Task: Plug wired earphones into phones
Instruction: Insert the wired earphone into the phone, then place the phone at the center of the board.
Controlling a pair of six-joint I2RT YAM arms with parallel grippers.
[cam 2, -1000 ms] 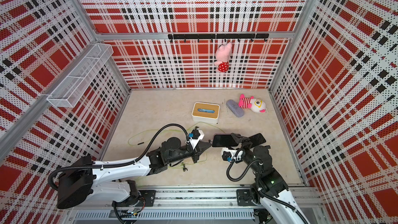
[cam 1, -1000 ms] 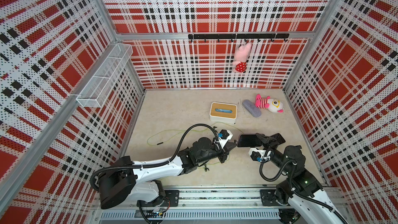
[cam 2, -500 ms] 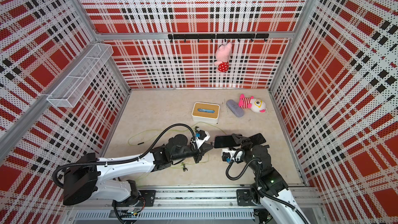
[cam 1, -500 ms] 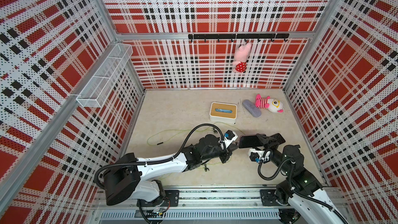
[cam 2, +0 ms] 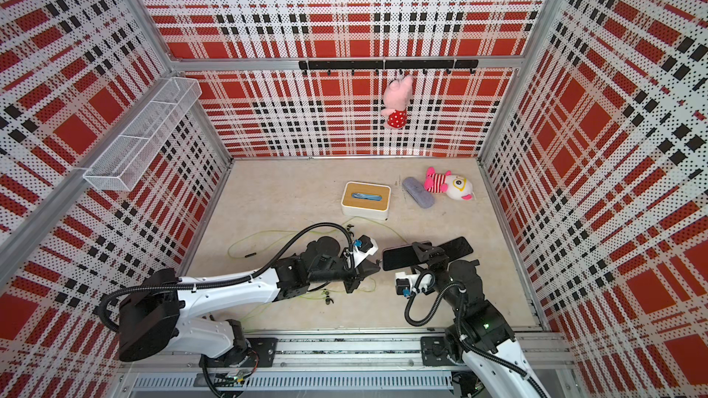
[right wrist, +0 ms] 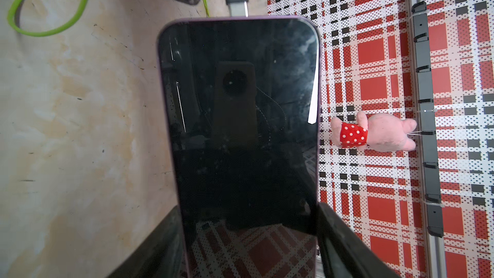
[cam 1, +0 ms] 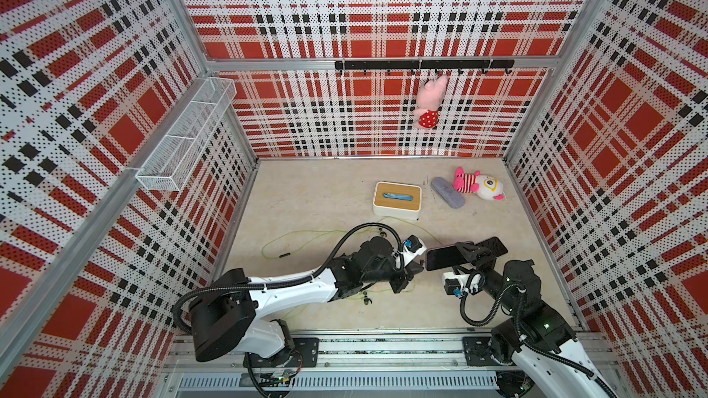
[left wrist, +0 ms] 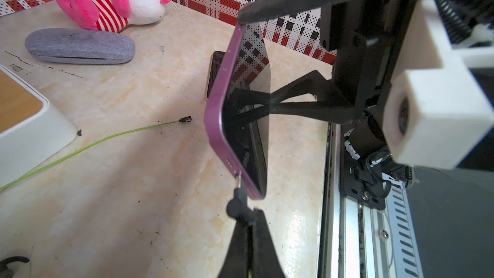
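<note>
Here, setting: we look down on a beige table (cam 1: 314,193) inside red plaid walls; both arms reach in from the near edge.
Left gripper (left wrist: 250,220): its fingers are pressed together with no gap, pinching the dark plug (left wrist: 237,203).
Contact: we see the plug's bare metal end touching the left end edge of the held phone (right wrist: 240,129), beside a row of small holes; whether it has entered a port we cannot tell.
Right gripper (cam 1: 470,253): its jaws stand wide, one finger on each long edge of the held phone, clamping it across its width.
Held phone: black glass with a purple rim, held clear of the table right of centre on the near side, its long axis running left to right.
Second phone (cam 1: 495,246): it lies flat on the table just right of the held one, partly behind the right gripper.
Cable (cam 1: 306,237): a thin yellow-green line loops over the table left of centre, on the far side of the left arm.
Free plug (left wrist: 185,119): we find another plug lying on the table on its green lead, near the held phone but apart from it.
Background: a white box with wooden lid (cam 1: 396,213), a grey case (cam 1: 447,192) and a striped plush toy (cam 1: 479,187) sit at the far side; a pink plush (cam 1: 429,103) hangs from the hook rail (cam 1: 421,65).
</note>
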